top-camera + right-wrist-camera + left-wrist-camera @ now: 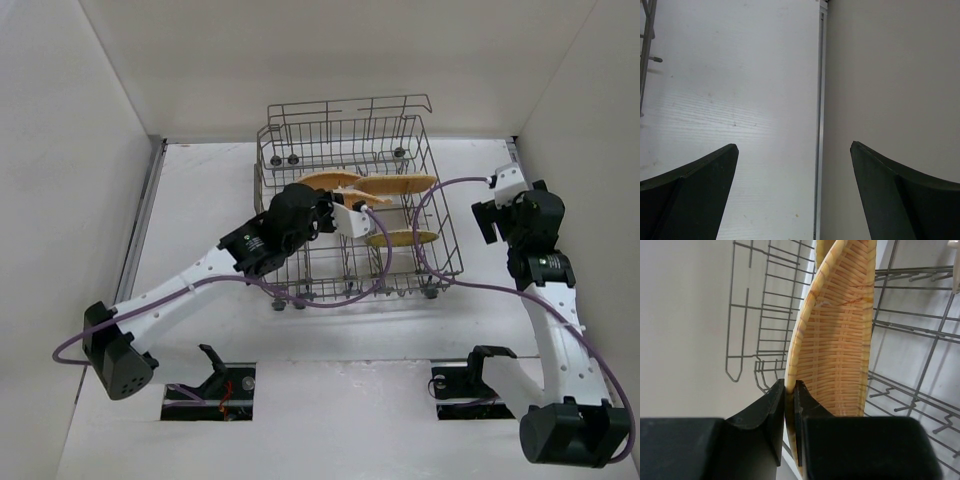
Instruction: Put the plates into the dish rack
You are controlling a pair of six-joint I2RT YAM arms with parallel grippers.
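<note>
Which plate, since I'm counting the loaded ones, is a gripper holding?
The basket-weave plate standing on edge, its rim pinched in the left gripper. The other plates in the dish rack stand free.

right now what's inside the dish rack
Four plates show in the dish rack, one pinched at its rim by the left gripper. The left arm hides the rack's left part.
</note>
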